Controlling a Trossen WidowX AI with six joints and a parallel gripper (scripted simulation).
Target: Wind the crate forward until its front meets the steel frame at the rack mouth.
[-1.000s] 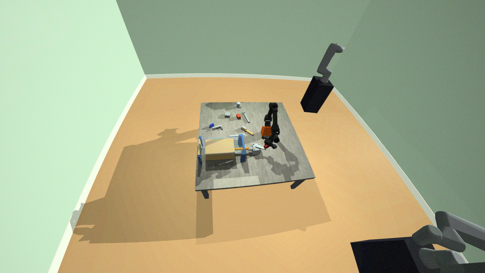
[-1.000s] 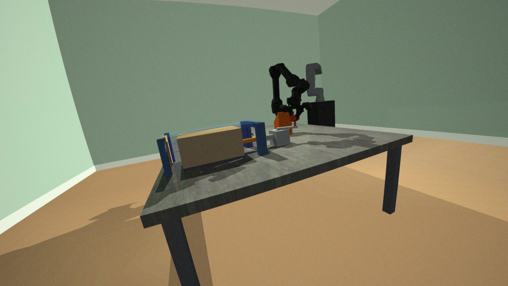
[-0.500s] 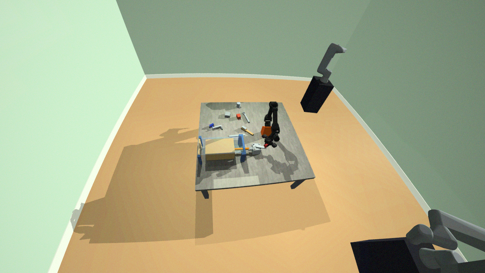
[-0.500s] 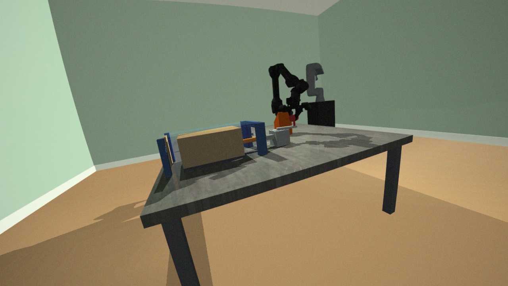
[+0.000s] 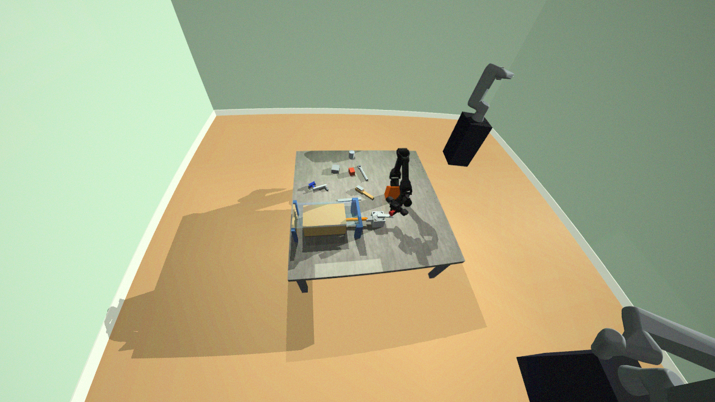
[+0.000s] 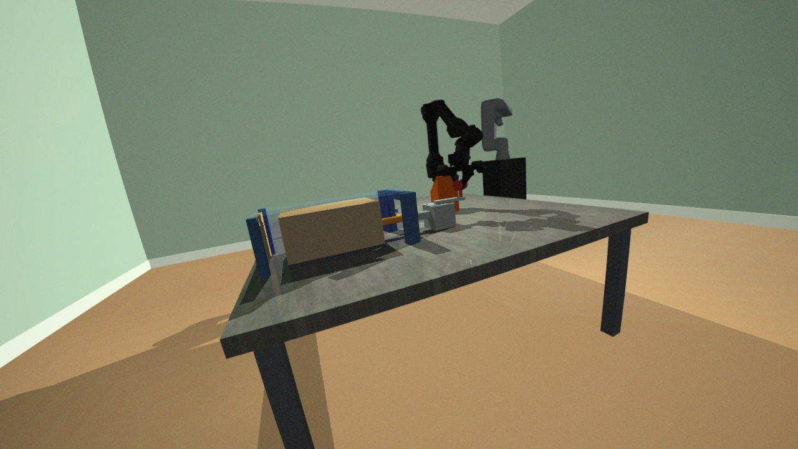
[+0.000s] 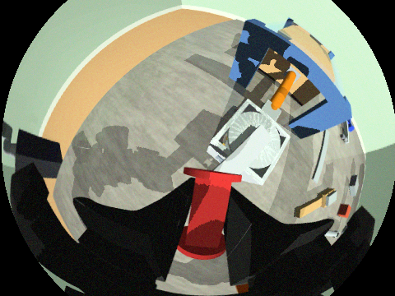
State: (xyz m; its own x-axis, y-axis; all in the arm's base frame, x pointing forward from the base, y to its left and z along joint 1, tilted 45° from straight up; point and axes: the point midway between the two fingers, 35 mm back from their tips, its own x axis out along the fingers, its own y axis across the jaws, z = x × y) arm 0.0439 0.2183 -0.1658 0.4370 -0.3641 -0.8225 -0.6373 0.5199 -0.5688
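The tan crate (image 5: 324,215) (image 6: 333,231) sits flat in the cubby, a short gap behind the blue steel frame (image 5: 358,225) (image 6: 411,219) (image 7: 334,95). An orange strap (image 5: 356,219) (image 6: 392,219) (image 7: 284,91) runs from it through the frame to the pale grey winch (image 5: 378,221) (image 6: 441,217) (image 7: 275,151). The handle's white arm (image 6: 447,200) (image 7: 247,153) lies level across the winch top, pointing away from the frame. The square key is hidden beneath it. My gripper (image 5: 391,212) (image 6: 459,186) (image 7: 207,184) is shut on the handle's upright red knob, at the arm's outer end.
The orange arm base (image 5: 392,192) (image 6: 443,191) stands close behind the winch. A brush-like tool (image 5: 367,194) (image 7: 313,205), a silver bar (image 5: 348,200), a wrench (image 5: 362,172), a red block (image 5: 352,171) and a grey block (image 5: 335,168) lie on the bench. The cubby's clear panels surround the crate.
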